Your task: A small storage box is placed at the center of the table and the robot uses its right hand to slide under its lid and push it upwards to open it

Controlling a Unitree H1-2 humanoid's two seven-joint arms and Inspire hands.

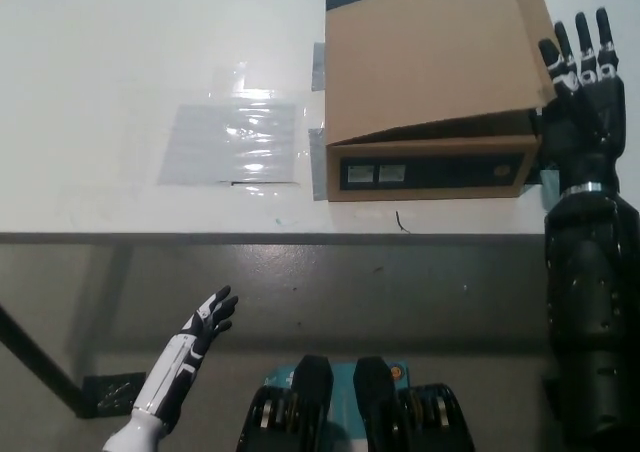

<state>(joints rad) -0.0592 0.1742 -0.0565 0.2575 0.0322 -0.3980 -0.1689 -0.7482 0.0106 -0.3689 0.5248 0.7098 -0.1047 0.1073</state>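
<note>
A brown cardboard storage box [430, 172] stands on the white table [130, 82], right of centre. Its lid [430, 57] is raised at the front, leaving a wedge-shaped gap above the dark front panel with two labels. My black right hand [583, 77] is at the box's right side, fingers spread and pointing away from me, touching or just beside the lid's right edge. It holds nothing. My white left hand [205, 327] rests below the table's front edge at lower left, fingers apart and empty.
A clear plastic sheet [235, 142] lies taped flat on the table left of the box. Grey tape patches [318, 162] show at the box's left side. The table's front edge [270, 237] runs across the picture's middle, with a dark frame leg at lower left.
</note>
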